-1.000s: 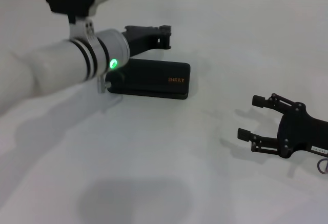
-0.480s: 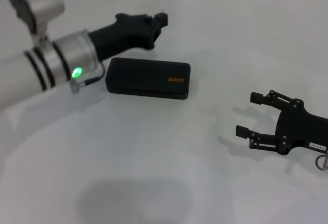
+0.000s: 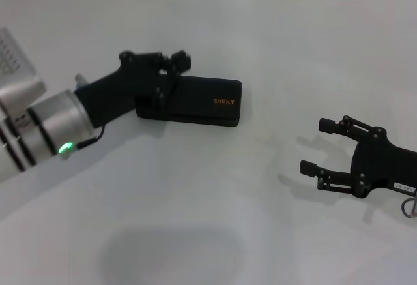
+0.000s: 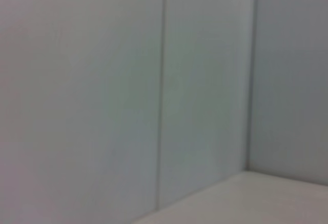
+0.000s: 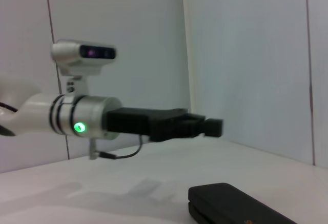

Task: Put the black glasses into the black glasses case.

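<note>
Black and closed, the black glasses case (image 3: pixel 195 102) lies on your white table (image 3: pixel 260 50), your left gripper (image 3: pixel 171 63) hovers over its left end, fingers unclear, and your right gripper (image 3: pixel 319 147) waits wide open well apart.

The left end effector (image 3: pixel 171 60) is matte black with short blocky fingers, and behind it comes a black housing, then a silver-white cylindrical wrist ringed by dark bands, with a glowing green light (small and round) and a thin dark cable looping beside it. The right end effector (image 3: pixel 319 147) is a black open linkage frame with visible pivots, a small white label behind its fingers and a cable loop at the rear.
</note>
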{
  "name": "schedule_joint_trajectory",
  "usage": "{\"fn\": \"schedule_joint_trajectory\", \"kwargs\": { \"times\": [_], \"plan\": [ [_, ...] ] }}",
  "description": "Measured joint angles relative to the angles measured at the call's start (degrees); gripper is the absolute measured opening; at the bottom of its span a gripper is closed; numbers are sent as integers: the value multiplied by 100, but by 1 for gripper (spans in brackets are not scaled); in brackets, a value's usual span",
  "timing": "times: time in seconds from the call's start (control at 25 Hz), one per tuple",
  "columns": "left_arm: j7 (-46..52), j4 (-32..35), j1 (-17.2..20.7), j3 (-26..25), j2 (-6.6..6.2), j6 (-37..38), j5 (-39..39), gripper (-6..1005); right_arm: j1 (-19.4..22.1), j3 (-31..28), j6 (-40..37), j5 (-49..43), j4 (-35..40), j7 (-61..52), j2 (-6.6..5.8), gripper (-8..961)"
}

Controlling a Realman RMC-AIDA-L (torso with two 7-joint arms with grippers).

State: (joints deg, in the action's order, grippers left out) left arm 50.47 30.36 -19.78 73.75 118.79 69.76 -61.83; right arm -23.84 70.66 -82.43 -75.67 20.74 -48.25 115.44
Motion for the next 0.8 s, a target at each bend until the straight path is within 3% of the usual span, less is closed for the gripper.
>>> {"fn": "schedule_joint_trajectory", "kwargs": {
  "times": [0.28,0.52,0.64,0.8],
  "plan": [
    [217,0,464,-41,-257,894,-110,181,98,0,-165,-32,167,38,-47,884],
    [837,1,842,-63,-655,1413,-375,431,337,0,-486,-41,524,54,-88,884],
    [853,12,1003,-228,-707,1583,-679,495,427,9,-660,-76,568,94,-136,884],
    [847,178,1214,-646,-596,1664,-1365,581,537,11,-879,-198,555,193,-178,884]
  ]
}}
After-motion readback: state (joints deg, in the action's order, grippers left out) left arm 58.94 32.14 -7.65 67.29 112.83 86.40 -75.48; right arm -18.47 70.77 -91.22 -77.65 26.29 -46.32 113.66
